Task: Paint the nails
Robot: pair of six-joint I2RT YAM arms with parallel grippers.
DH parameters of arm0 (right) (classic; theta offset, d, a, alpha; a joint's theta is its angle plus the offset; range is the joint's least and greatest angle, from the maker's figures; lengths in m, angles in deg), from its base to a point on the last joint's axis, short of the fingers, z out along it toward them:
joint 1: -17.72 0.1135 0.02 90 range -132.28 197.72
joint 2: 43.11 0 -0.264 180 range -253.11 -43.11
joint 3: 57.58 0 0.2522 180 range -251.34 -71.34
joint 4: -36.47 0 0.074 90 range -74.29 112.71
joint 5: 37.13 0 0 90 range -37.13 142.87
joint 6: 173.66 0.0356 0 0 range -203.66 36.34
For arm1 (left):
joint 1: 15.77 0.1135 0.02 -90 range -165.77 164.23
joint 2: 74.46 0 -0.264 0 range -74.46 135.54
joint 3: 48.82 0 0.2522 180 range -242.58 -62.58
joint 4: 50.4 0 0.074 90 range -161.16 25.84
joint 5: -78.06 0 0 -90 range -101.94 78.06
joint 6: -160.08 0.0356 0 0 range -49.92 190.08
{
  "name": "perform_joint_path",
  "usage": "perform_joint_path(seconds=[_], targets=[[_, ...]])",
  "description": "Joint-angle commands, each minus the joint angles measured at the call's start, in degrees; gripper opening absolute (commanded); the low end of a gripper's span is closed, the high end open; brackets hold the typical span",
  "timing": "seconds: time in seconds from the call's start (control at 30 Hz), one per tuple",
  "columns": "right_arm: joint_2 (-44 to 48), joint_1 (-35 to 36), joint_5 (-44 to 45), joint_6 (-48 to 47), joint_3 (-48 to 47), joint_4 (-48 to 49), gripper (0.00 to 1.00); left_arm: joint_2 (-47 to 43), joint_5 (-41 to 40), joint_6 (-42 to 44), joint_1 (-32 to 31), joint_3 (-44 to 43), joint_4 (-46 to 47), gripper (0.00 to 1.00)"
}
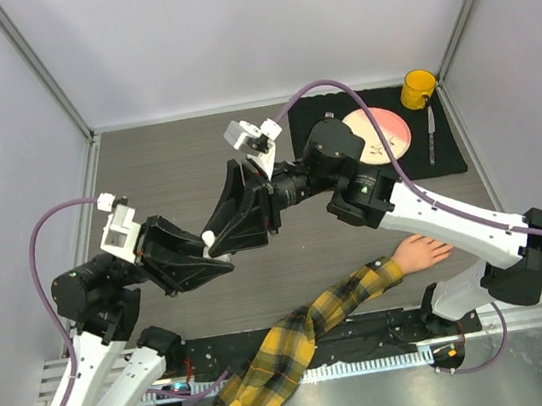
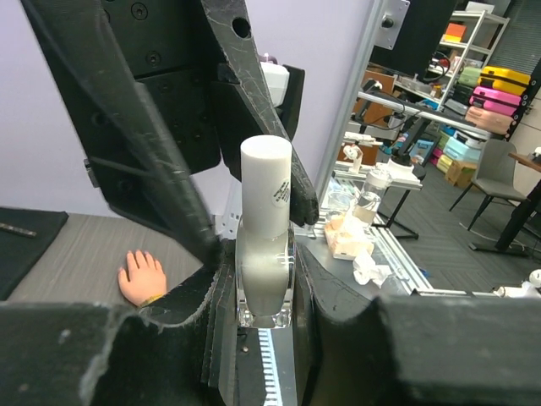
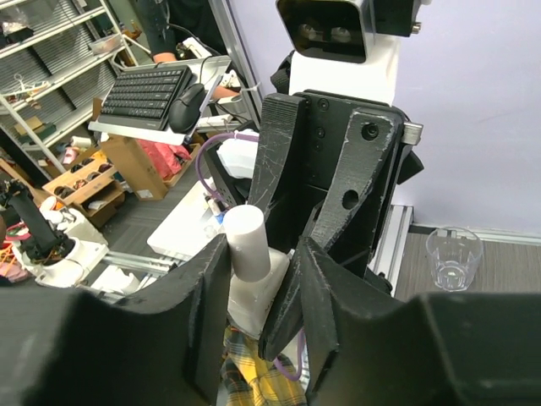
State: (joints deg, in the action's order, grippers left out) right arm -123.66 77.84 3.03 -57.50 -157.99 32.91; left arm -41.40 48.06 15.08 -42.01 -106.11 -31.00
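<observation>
A small clear bottle (image 2: 265, 271) with a white cap (image 2: 266, 182) is held in the air between both grippers. My left gripper (image 2: 266, 292) is shut on the bottle's body. My right gripper (image 3: 260, 262) is open around the cap (image 3: 248, 239); one finger touches it and the other stands apart. In the top view the two grippers, left (image 1: 221, 258) and right (image 1: 218, 241), meet tip to tip at mid-table. The peach mannequin hand (image 1: 421, 252) lies flat under the right arm, its plaid sleeve (image 1: 310, 334) trailing to the near edge. Its nails are too small to make out. The hand also shows in the left wrist view (image 2: 142, 275).
A black mat (image 1: 456, 152) at the back right carries a pink plate (image 1: 390, 136), a yellow mug (image 1: 418, 88) and a thin stick-like tool (image 1: 431, 133). A clear plastic cup (image 3: 453, 258) stands on the table. A metal rail (image 1: 394, 357) runs along the near edge.
</observation>
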Motion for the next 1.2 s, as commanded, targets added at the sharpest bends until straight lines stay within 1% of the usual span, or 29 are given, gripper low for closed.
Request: perform_joint_path(seconds=[0.0, 0.13, 0.17, 0.2, 0.23, 0.27, 0.3, 0.33, 0.37, 0.4, 0.43, 0.47, 0.5, 0.53, 0.57, 0.6, 0.63, 0.67, 0.7, 0.73, 0.77, 0.8, 0.87, 0.93, 1.03, 1.13, 1.17], targets=[[-0.8, -0.4, -2.0, 1.7, -1.1, 4.2, 0.36, 0.3, 0.3, -0.5, -0.1, -0.2, 3.5, 0.0], [-0.9, -0.4, -2.6, 0.5, -1.0, 2.6, 0.16, 0.3, -0.4, 0.2, -0.1, -0.8, 2.9, 0.0], [-0.9, -0.4, -2.3, -0.1, -1.1, 1.6, 0.0, -0.1, -0.9, 1.3, -0.2, -1.5, 1.9, 0.0], [-1.0, -0.4, -0.9, -1.0, -1.1, -0.6, 0.0, -0.2, -1.6, 2.9, -0.1, -2.1, 0.2, 0.0], [-1.0, -0.4, -0.5, -1.9, -1.2, -1.8, 0.0, -0.4, -3.0, 4.7, -0.1, -2.8, -6.3, 0.0], [-0.9, -0.4, -0.3, -2.5, -1.1, -3.4, 0.0, -0.7, -4.4, 10.6, -0.1, -4.7, -10.1, 0.0], [-0.9, -0.4, 1.3, -2.8, -0.8, -4.2, 0.0, -0.9, -5.9, 13.6, -0.1, -5.7, -14.8, 0.0], [-0.7, -0.4, 2.6, -5.0, -0.9, -5.9, 0.0, -0.9, -9.6, 17.1, -0.1, -6.7, -22.0, 0.0], [-0.6, -0.3, 3.6, -6.5, -1.0, -9.0, 0.0, -0.9, -12.0, 22.9, -0.1, -8.7, -25.8, 0.0], [-0.2, -0.3, 5.3, -7.5, -1.0, -9.8, 0.0, -1.0, -14.7, 25.8, -0.1, -9.6, -28.8, 0.0], [0.1, -0.1, 9.7, -9.8, -1.1, -12.6, 0.0, -1.0, -20.7, 28.0, -0.2, -10.3, -30.8, 0.0], [0.1, 0.3, 13.0, -11.1, -1.3, -16.7, 0.0, -0.9, -23.5, 32.5, -0.2, -11.5, -34.3, 0.0], [0.2, 0.9, 16.9, -12.3, -2.7, -19.1, 0.0, -0.6, -26.8, 34.3, -0.1, -12.0, -35.4, 0.0], [-0.5, 5.1, 32.5, -15.7, -4.1, -21.9, 0.01, -0.4, -29.8, 35.8, -0.1, -12.2, -35.9, 0.0], [-1.4, 9.2, 43.8, -18.2, -6.0, -28.8, 0.0, 0.1, -34.7, 37.9, -0.2, -12.2, -35.8, 0.0], [-3.4, 15.3, 58.4, -20.8, -10.7, -31.4, 0.0, 1.2, -37.2, 40.0, -0.1, -12.1, -35.7, 0.0], [-5.8, 20.4, 91.2, -22.2, -13.1, -32.9, 0.0, 1.9, -39.2, 41.0, -0.1, -11.8, -35.4, 0.0], [-12.5, 27.8, 102.8, -20.7, -16.0, -35.8, 0.0, 2.7, -42.0, 41.6, -0.1, -11.6, -34.1, 0.0], [-16.2, 29.9, 114.1, -19.0, -22.8, -38.1, 0.0, 3.5, -43.1, 41.8, -0.3, -11.2, -33.4, 0.0], [-19.3, 31.2, 121.8, -18.9, -25.5, -39.0, 0.0, 3.8, -44.0, 41.6, -0.2, -10.0, -31.1, 0.0], [-25.1, 32.4, 122.7, -17.4, -28.3, -41.6, 0.0, 3.8, -45.4, 41.4, -0.3, -9.1, -29.0, 0.0], [-27.0, 32.5, 121.7, -15.9, -33.4, -43.2, 0.0, 3.7, -45.7, 40.7, -0.3, -8.4, -25.7, 0.0], [-30.5, 32.6, 119.5, -15.0, -36.4, -44.6, 0.0, 3.9, -46.1, 40.2, -0.4, -7.4, -24.3, 0.0], [-31.3, 32.5, 118.8, -15.2, -38.9, -44.7, 0.0, 3.8, -45.1, 39.5, -0.4, -7.2, -24.6, 0.0], [-31.1, 32.5, 116.0, -15.1, -39.3, -44.1, 0.0, 2.8, -43.9, 38.0, -0.4, -5.9, -25.1, 0.0], [-29.6, 32.5, 111.5, -14.7, -37.8, -43.2, 0.09, 0.4, -43.3, 37.3, -0.4, -4.2, -26.2, 0.0], [-29.1, 32.5, 110.0, -14.7, -37.4, -42.9, 0.19, -0.8, -43.0, 37.2, -0.4, -3.8, -26.7, 0.0]])
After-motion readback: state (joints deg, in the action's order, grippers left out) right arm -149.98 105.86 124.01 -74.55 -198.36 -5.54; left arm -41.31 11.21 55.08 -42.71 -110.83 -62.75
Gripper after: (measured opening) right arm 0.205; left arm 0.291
